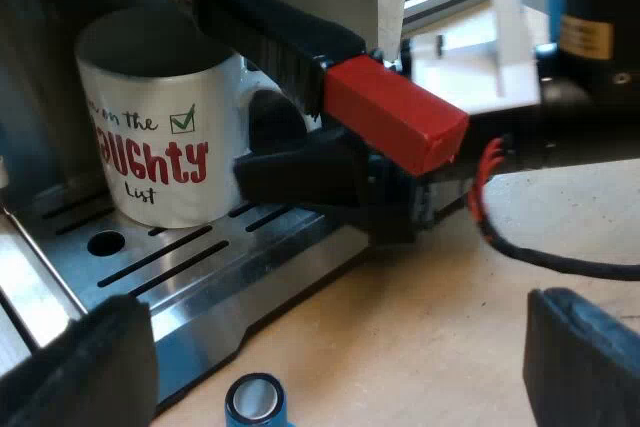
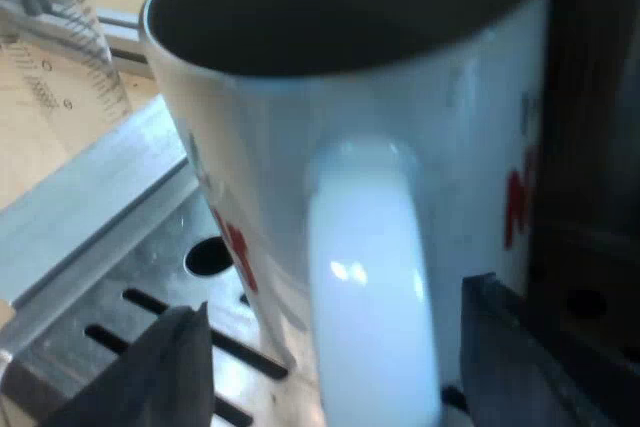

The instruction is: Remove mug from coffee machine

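A white mug (image 1: 160,147) with red lettering stands on the espresso machine's slotted drip tray (image 1: 200,267), under the metal holder's dark handle (image 1: 270,32) with its red end (image 1: 395,112). My right gripper (image 1: 300,175) reaches in at the mug's handle. In the right wrist view the mug's handle (image 2: 370,277) stands between the right gripper's (image 2: 340,347) fingers (image 2: 180,367), with a gap on each side, so it is open. My left gripper (image 1: 335,357) hangs open over the wooden table just off the tray's edge, holding nothing.
A small blue cylinder (image 1: 255,402) stands on the table (image 1: 420,327) close to the tray's edge, between my left fingers. A measuring glass (image 2: 60,47) stands beside the machine past the tray's rim (image 2: 90,197). White and metal frame parts (image 1: 470,37) lie beyond the red end.
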`<state>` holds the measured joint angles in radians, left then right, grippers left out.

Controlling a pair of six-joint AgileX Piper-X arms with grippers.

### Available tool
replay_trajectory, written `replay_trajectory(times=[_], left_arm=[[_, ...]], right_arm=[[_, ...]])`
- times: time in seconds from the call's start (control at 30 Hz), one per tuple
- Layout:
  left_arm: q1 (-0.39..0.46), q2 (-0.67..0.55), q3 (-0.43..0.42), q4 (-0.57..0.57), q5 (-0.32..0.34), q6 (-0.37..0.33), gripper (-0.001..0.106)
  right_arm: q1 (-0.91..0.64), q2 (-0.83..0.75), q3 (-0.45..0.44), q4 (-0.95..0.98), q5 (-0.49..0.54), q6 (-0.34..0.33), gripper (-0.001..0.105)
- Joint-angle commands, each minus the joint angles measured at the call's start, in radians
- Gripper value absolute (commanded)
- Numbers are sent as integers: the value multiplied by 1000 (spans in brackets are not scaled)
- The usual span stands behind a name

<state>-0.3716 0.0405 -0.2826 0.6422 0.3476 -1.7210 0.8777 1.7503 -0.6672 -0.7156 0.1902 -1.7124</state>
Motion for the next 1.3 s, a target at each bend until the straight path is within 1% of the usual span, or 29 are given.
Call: replay_trajectory(times=[0.03,0.17,0.23,0.27,0.3,0.33,0.37,0.4,0.43,0.47,0.63,0.77,0.83,0.87,0.9,1.03,1.1,1.13,1.17,1.2,1.3], left_arm=[[-4,0,-3,-13,7,0,77],[-4,0,-3,-13,7,0,77],[-4,0,-3,-13,7,0,77],[-4,0,-3,-13,7,0,77],[-4,0,-3,-16,7,0,77],[-4,0,-3,-16,7,0,77],[-4,0,-3,-16,7,0,77],[-4,0,-3,-16,7,0,77],[-4,0,-3,-16,7,0,77],[-4,0,-3,-16,7,0,77],[-4,0,-3,-16,7,0,77],[-4,0,-3,-16,7,0,77],[-4,0,-3,-16,7,0,77],[-4,0,-3,-16,9,0,77],[-4,0,-3,-16,12,0,77],[-4,0,-3,-18,42,0,77],[-4,0,-3,-18,43,0,77],[-4,0,-3,-18,47,0,77],[-4,0,-3,-18,47,0,77],[-4,0,-3,-18,49,0,77],[-4,0,-3,-21,54,-1,77]], right_arm=[[1,8,-27,-14,14,-10,56],[1,12,-32,-14,61,-10,56],[1,12,-32,-12,68,-10,53],[1,12,-32,-12,68,-10,43],[1,12,-32,-12,68,-10,38],[1,12,-32,-12,68,-10,33],[1,12,-32,-12,68,-10,33],[1,12,-32,-7,68,-10,12],[1,12,-32,-5,68,-10,8],[1,10,-32,-2,68,-10,0],[19,-9,-25,2,72,-11,0],[46,-39,1,2,112,-11,0],[51,-52,17,2,151,-11,0],[62,-69,42,2,192,-11,0],[69,-83,57,2,205,-11,0],[95,-142,116,2,218,-11,0],[100,-153,125,2,220,-11,0],[117,-185,150,2,236,-11,0],[117,-185,150,2,236,-11,0],[133,-214,175,4,269,-11,0],[133,-214,175,4,269,-11,0]])
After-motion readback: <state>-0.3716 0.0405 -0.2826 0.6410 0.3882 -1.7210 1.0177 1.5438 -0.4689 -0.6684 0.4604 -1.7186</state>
